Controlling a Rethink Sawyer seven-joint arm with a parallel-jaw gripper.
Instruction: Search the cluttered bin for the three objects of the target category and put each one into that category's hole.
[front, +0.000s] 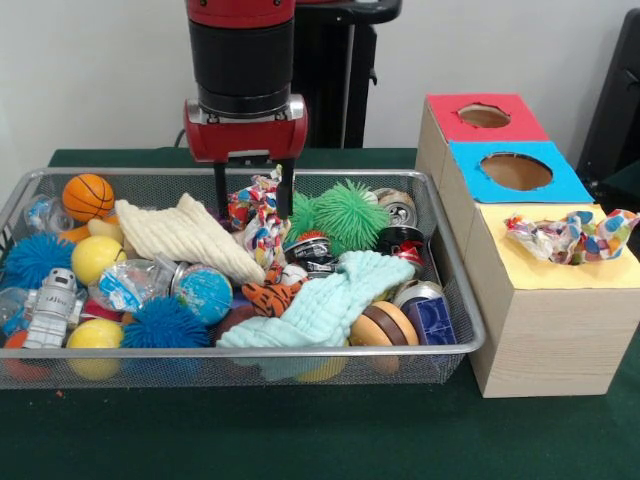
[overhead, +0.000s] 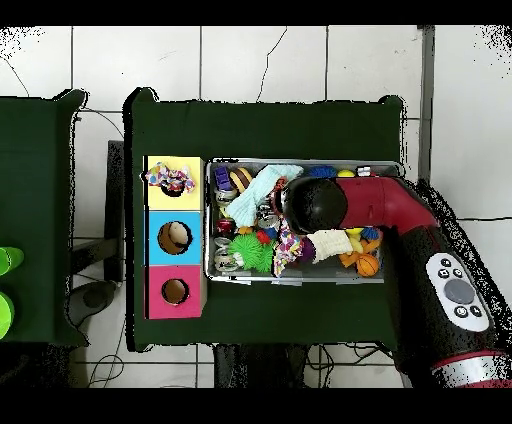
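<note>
My gripper (front: 252, 210) hangs open over the middle of the wire bin (front: 455, 300). Its two black fingers (front: 219, 192) hang in front of a multicoloured crumpled wrapper lying among the clutter; whether they touch it I cannot tell. A second crumpled wrapper of the same kind (front: 570, 237) sits in the hole of the yellow box section (front: 560, 272). In the overhead view the arm's wrist (overhead: 315, 205) hides the gripper, while one crumpled wrapper (overhead: 288, 247) shows in the bin and the other wrapper lies on the yellow section.
The box also has a blue hole (front: 516, 171) and a red hole (front: 484, 115). Around the gripper lie a cream knitted cloth (front: 185, 235), a green spiky ball (front: 348, 215), a mint cloth (front: 330, 300), a basketball (front: 88, 196), cans (front: 398, 206) and several balls.
</note>
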